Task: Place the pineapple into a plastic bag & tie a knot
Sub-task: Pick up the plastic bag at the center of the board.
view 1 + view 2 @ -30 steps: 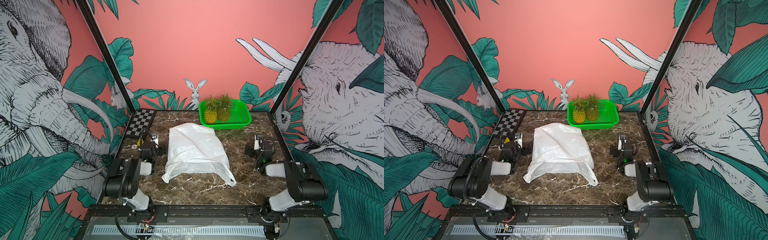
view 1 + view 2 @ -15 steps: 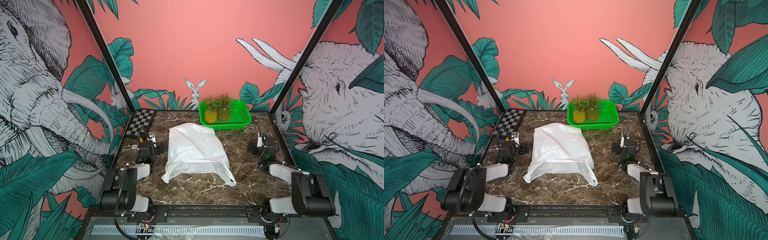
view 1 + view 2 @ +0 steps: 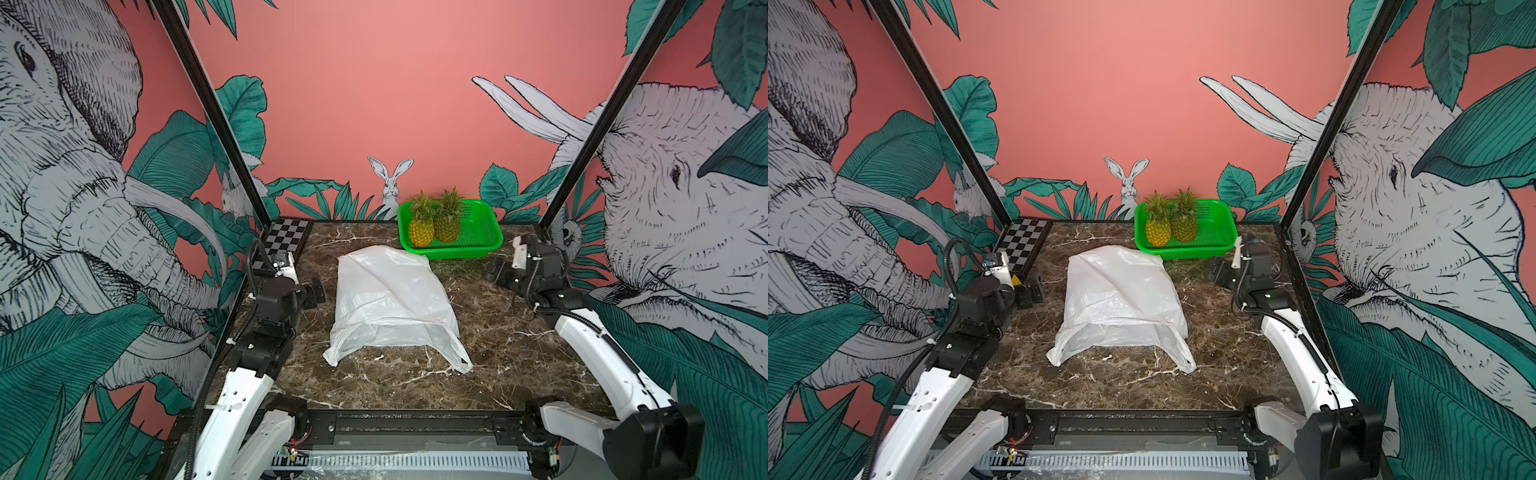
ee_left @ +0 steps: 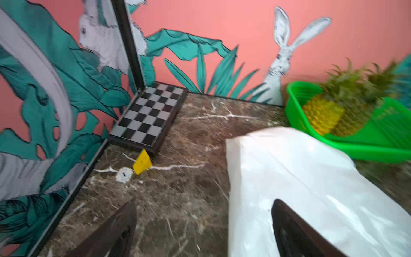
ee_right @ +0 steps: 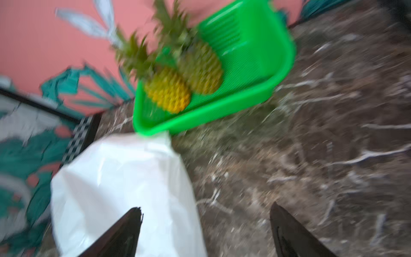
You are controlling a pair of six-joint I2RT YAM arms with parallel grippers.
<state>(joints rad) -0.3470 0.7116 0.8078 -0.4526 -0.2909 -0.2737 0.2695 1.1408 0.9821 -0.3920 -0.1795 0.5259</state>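
The left end effector (image 3: 316, 291) hangs well above the marble worktop (image 3: 519, 353) with its dark fingers (image 4: 124, 222) spread wide and nothing between them; in the left wrist view one finger overlaps the edge of the plastic bag (image 3: 390, 299), though whether it touches the film cannot be told. The right end effector (image 3: 496, 272) is also splayed and empty, its fingers (image 5: 289, 229) framing bare marble and one side of the bag in the blurred right wrist view. The bag lies puffed up and crumpled between the two end effectors, just beside the left one and a little further from the right one. Its closed end points to the far wall and its mouth faces the arm bases. The two handle loops (image 3: 336, 357) lie apart at the near corners, not tied. Beyond the right end effector, and on its inner side, a green basket (image 3: 478, 249) stands against the back wall, nearly touching the bag's far edge. Two pineapples stand upright in it, side by side and touching: a yellower pineapple (image 3: 421, 232) nearer the left end effector and a greener pineapple (image 3: 448, 226) beside it. Ahead of the left end effector, in the far corner, lies a checkerboard (image 3: 286, 237). A small yellow wedge (image 4: 142, 165) sits on the marble near its edge.
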